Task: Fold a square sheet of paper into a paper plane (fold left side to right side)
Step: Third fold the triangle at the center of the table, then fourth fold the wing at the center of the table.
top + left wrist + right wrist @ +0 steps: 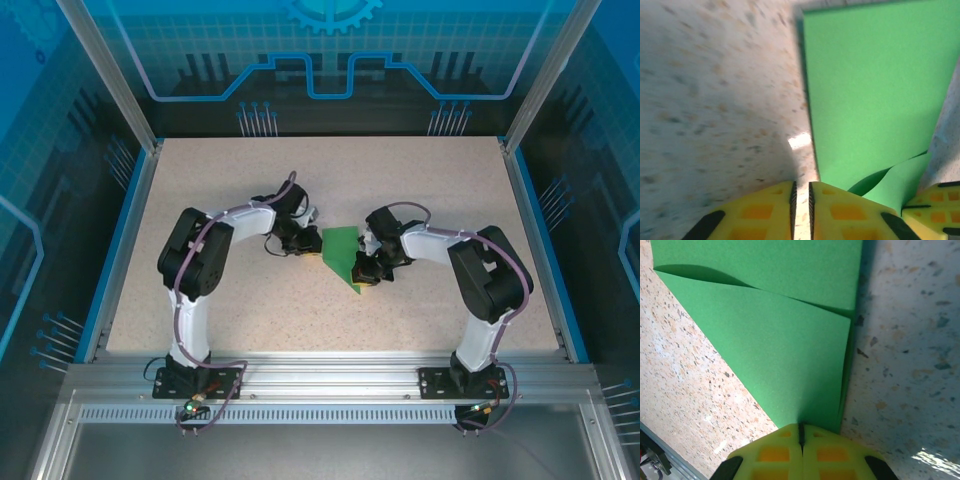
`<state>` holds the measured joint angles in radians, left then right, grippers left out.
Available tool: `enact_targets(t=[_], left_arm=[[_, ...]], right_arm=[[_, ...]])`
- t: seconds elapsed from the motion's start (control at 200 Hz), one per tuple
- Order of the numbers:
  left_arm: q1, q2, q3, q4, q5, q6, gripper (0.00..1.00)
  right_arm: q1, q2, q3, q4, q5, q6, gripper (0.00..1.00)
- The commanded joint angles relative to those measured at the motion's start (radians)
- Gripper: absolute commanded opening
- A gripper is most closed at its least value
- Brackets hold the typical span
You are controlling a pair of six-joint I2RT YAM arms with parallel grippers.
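**Top external view.** Speckled beige desk [420, 190] with a blue border, and two arms mounted at its near edge. The green sheet of paper [342, 256] lies near the centre of the desk between the two arms. It is folded into a wedge whose point faces the near edge. The left hand [312, 247] is low at the paper's left edge. The right hand [362, 278] is low at the paper's pointed near end.

**Left wrist view.** The left hand [801, 186] has yellow fingers [760, 212] that stand slightly apart. Bare desk [715, 100] shows through the narrow slit, and nothing is held. The sheet of paper [875, 90] lies just to the right of the hand, with its long straight edge running away from the camera. Its near corner curls up off the desk toward a finger of the right hand [935, 210] at the lower right corner.

**Right wrist view.** The right hand [801, 429] has its yellow fingers [840, 455] pressed together. The narrow tip of the sheet of paper [790, 350] runs into the seam between them, so the hand is gripping the paper's point. A diagonal flap lies folded over the sheet, with a slightly raised edge that casts a shadow. There is speckled desk [910, 340] on both sides.
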<state>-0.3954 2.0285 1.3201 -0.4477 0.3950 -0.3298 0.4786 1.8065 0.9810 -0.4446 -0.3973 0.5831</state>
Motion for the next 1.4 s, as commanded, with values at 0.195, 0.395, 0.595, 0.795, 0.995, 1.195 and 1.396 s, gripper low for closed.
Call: enact_targets(t=[0.195,0.395,0.595,0.795,0.995,1.195,1.396], left_arm=[[0.044,-0.227,-0.078,0.024,-0.018,-0.049,0.38],[0.046,-0.386,-0.238,0.163,-0.052,-0.136,0.61],[0.047,-0.455,-0.366,0.288,-0.017,-0.242,0.71],[0.035,-0.37,-0.411,0.436,0.127,-0.371,0.71],[-0.012,-0.257,-0.383,0.474,0.177,-0.42,0.72],[-0.052,-0.178,-0.34,0.465,0.187,-0.436,0.72],[-0.072,-0.136,-0.307,0.47,0.195,-0.446,0.62]], right_arm=[[0.003,-0.086,0.015,-0.019,0.06,-0.055,0.13],[-0.004,-0.175,0.068,-0.079,0.207,-0.144,0.34],[-0.044,-0.244,0.074,-0.093,0.281,-0.233,0.54],[-0.054,-0.227,0.052,-0.024,0.23,-0.29,0.63],[-0.052,-0.153,0.047,0.051,0.158,-0.274,0.62],[-0.047,-0.115,0.056,0.057,0.166,-0.267,0.61],[-0.034,-0.175,0.014,0.06,0.222,-0.265,0.61]])
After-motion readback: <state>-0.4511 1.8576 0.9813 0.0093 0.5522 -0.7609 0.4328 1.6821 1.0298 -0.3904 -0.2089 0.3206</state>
